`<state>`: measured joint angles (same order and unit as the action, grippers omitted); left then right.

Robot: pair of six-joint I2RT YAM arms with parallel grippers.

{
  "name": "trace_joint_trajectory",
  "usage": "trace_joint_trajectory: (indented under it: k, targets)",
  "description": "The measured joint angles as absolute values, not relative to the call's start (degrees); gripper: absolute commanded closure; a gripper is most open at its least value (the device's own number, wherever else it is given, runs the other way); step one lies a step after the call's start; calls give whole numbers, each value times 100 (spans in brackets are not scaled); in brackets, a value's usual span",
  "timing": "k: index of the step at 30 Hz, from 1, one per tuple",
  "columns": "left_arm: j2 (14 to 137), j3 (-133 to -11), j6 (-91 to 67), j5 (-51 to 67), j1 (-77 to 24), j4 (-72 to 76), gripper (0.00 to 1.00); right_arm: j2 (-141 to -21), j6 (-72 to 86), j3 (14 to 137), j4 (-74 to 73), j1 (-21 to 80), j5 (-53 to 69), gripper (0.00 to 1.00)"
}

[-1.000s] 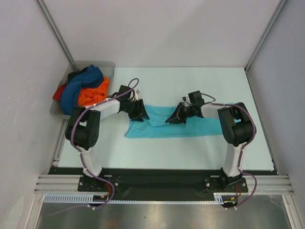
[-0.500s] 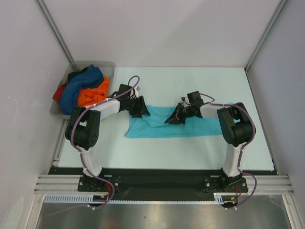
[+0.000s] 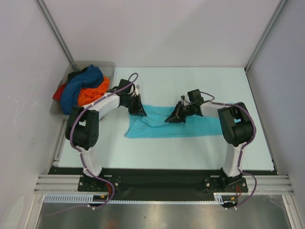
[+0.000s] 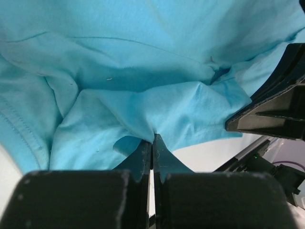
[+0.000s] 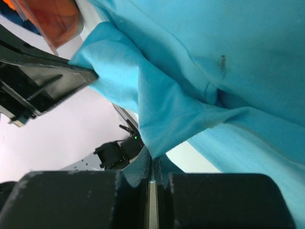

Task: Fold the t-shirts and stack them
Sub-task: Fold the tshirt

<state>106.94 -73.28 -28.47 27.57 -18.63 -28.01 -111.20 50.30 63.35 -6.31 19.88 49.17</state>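
The turquoise t-shirt (image 3: 200,128) lies on the worktop (image 3: 190,150), long axis left to right. The left fingers (image 4: 140,160) pinch a fold at its left end. The right fingers (image 5: 164,167) clamp a ridge near mid-length (both near the middle of the shirt's width).

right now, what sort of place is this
Probably a lab robot cell: left arm and right arm bolted to a metal rail, white panels boxing in the table, a grey tray of t-shirts.

Five t-shirts (image 3: 200,128), one grey tray (image 3: 108,67), two grippers (image 3: 141,113) (image 3: 170,119)
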Motion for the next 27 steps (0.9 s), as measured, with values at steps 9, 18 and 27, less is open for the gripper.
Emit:
trace_joint_trajectory:
  k: [9,18,27]
  targets:
    - [10694,-7769,-2847,2648,-1863,-3804,98,-11179,4187,6643,-1656,1959,5225,100]
    - [10691,-7223,-2832,2567,-1863,-3953,79,-11399,3520,6733,-2318,2010,5153,87]
    - [10311,-7373,-2534,1588,-1920,-4447,52,-11373,2449,7411,-3745,2060,3306,46]
